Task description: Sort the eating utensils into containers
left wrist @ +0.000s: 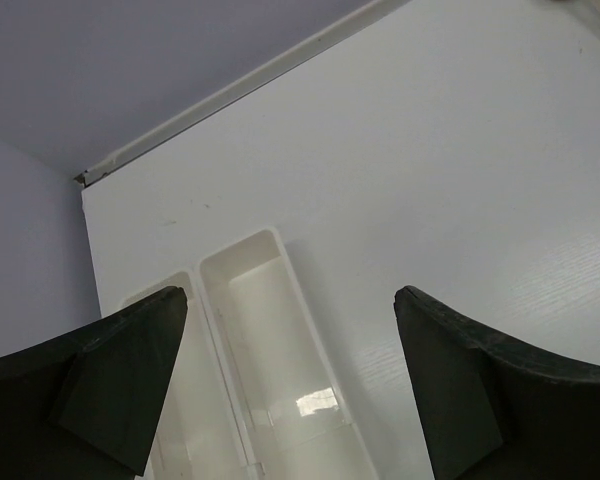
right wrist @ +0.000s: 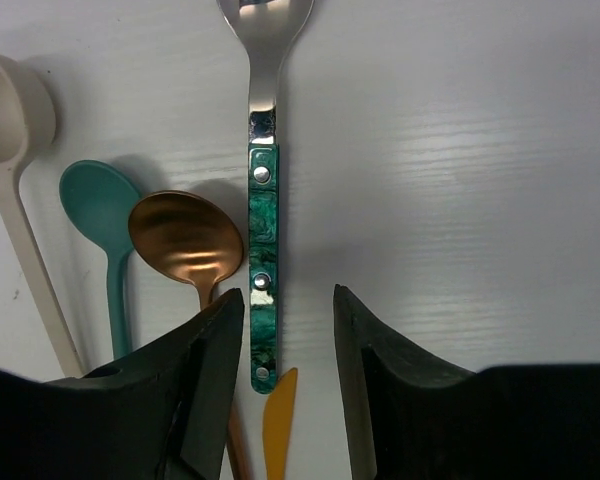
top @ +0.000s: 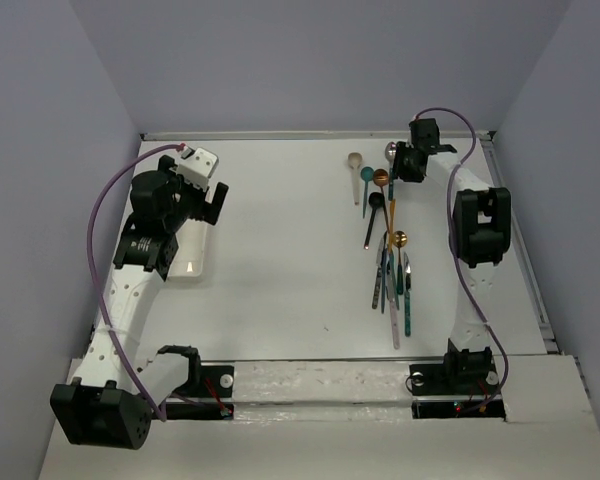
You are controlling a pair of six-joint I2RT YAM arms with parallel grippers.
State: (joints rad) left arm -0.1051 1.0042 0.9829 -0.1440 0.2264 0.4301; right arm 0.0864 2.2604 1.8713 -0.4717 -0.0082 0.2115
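Observation:
The eating utensils (top: 392, 270) lie in a loose row right of centre: a beige spoon (top: 355, 160), a teal spoon (top: 366, 175), a copper spoon (top: 381, 178), a black spoon (top: 375, 200) and others. My right gripper (top: 406, 162) hovers over their far end, closing. In the right wrist view the gripper (right wrist: 288, 320) straddles the end of a silver utensil's green marbled handle (right wrist: 263, 250), beside the copper spoon (right wrist: 185, 240). The white paired containers (top: 192, 262) lie at the left, both empty (left wrist: 292, 275). My left gripper (left wrist: 290, 295) is open above them.
A teal spoon (right wrist: 100, 200), a beige spoon (right wrist: 10, 110) and a yellow utensil tip (right wrist: 278, 420) lie close to my right fingers. The table's back wall edge (left wrist: 230, 95) runs behind the containers. The side walls stand near both arms.

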